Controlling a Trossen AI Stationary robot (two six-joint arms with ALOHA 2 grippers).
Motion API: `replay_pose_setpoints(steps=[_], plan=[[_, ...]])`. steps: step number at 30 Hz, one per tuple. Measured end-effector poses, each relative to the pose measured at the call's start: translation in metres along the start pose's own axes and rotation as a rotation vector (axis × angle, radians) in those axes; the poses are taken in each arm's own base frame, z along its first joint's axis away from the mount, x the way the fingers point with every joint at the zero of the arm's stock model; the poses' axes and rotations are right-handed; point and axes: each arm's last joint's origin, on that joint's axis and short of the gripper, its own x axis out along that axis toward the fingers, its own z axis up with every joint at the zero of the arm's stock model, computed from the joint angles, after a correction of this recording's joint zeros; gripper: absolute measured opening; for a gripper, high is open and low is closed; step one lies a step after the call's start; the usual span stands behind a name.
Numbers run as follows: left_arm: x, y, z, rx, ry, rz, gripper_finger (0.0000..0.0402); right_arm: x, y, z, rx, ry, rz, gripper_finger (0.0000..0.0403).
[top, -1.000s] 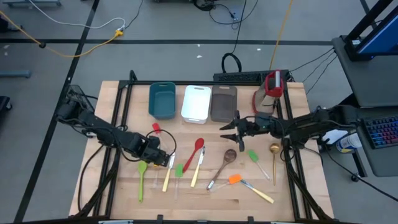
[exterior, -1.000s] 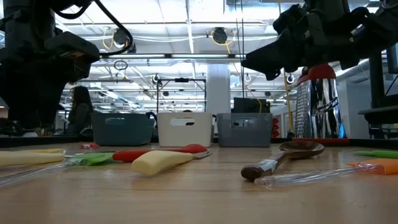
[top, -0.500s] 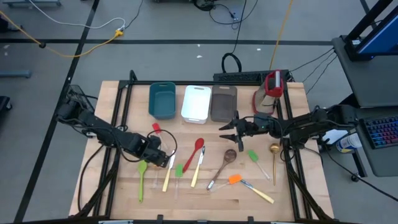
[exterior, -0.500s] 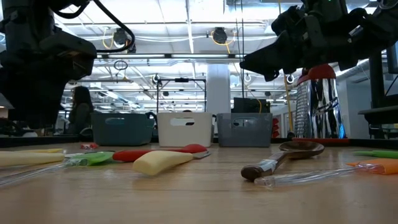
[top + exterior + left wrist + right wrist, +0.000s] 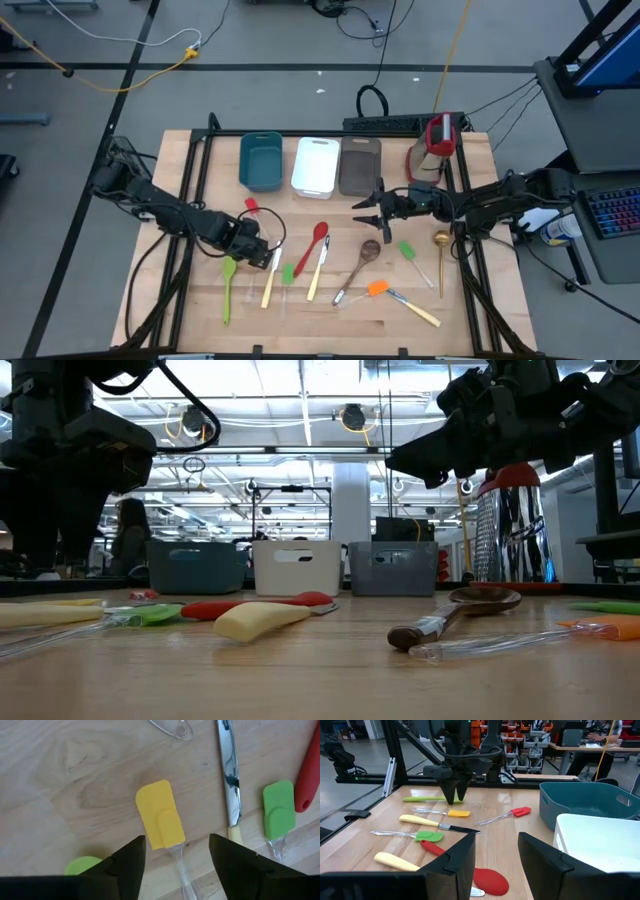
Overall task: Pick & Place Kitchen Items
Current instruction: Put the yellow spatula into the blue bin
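Wood table, grey shop floor around it; utensils scattered across the middle, three trays along the far edge. Since a second ago I see nothing on the table moved, but the left gripper's fingers have spread wider. They now stand wide apart, empty, straddling the yellow spatula just below. Right gripper hovers partly open near the trays, holding nothing.

I work in a robotics lab: around my wooden table are a grey floor with trailing cables, ceiling strip lights and equipment benches.
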Motion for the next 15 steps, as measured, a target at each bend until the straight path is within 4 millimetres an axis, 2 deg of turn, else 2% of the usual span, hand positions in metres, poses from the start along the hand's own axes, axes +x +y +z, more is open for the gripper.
replay_pose_setpoints(steps=[6,15], plan=[[0.007,0.001,-0.002,-0.037,0.002,0.048,0.0236,0.000,0.000,0.000,0.000,0.000,0.000,0.0141],[0.030,0.000,-0.003,-0.097,0.060,0.161,0.0237,0.000,0.000,0.000,0.000,0.000,0.000,0.0141]])
